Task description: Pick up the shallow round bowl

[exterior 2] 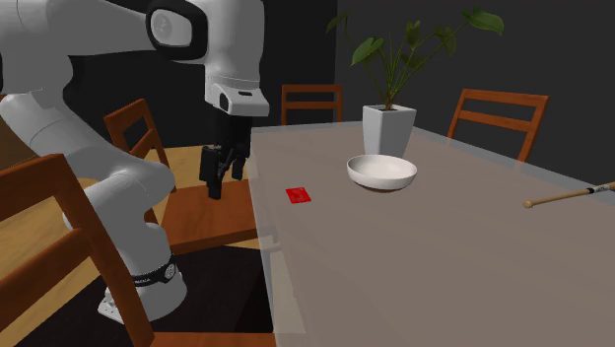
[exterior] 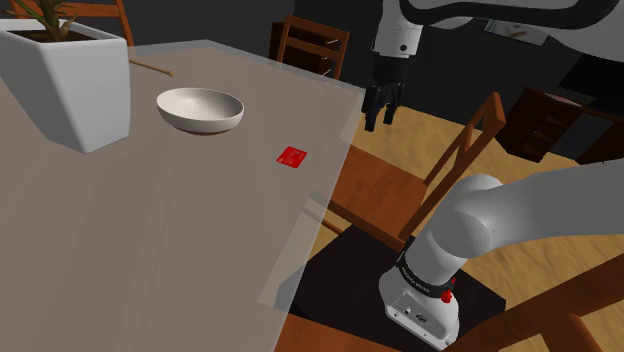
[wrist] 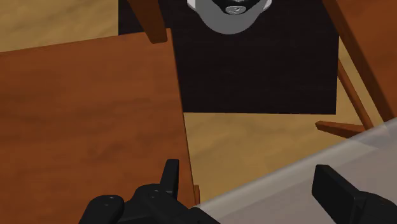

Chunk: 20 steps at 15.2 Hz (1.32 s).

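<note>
Gripper (exterior: 380, 120) upper middle of shoulder view, off table (exterior: 180, 250), 2 fingers (wrist: 335, 189) wide, empty; we risk clipping table edge reaching bowl (exterior: 200, 109).

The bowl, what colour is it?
The bowl is white, seen best in the shoulder view.

Glossy white arm (exterior: 500, 215) of fat rounded segments, dark grey at the joints, with one dark oval cap (exterior 2: 173, 27) on an upper joint. All-black two-finger gripper (exterior: 379, 124) under a white wrist block (exterior 2: 238, 96). Near the foot, a black band (exterior: 424, 279) with small white lettering, a tiny red dot (exterior: 447, 294) beside it — then a white boxy base (exterior: 420, 308) with small dark marks.
</note>
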Motion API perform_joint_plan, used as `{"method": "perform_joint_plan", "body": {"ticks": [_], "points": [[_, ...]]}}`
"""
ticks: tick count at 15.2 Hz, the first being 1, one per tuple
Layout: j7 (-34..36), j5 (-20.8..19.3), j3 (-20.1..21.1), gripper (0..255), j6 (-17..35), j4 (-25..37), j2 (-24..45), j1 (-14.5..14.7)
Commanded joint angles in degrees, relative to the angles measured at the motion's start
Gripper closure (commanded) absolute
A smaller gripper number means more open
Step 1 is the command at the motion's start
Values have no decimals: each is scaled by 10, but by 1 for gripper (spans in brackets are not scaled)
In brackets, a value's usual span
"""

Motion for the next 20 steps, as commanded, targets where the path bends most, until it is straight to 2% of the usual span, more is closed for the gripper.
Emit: {"method": "perform_joint_plan", "body": {"ticks": [1, 11, 20], "points": [[0, 0, 0, 0, 0, 0, 0, 0], [51, 60, 37, 0, 79, 132, 195, 30], [90, 90, 62, 0, 102, 307, 373, 49]]}}
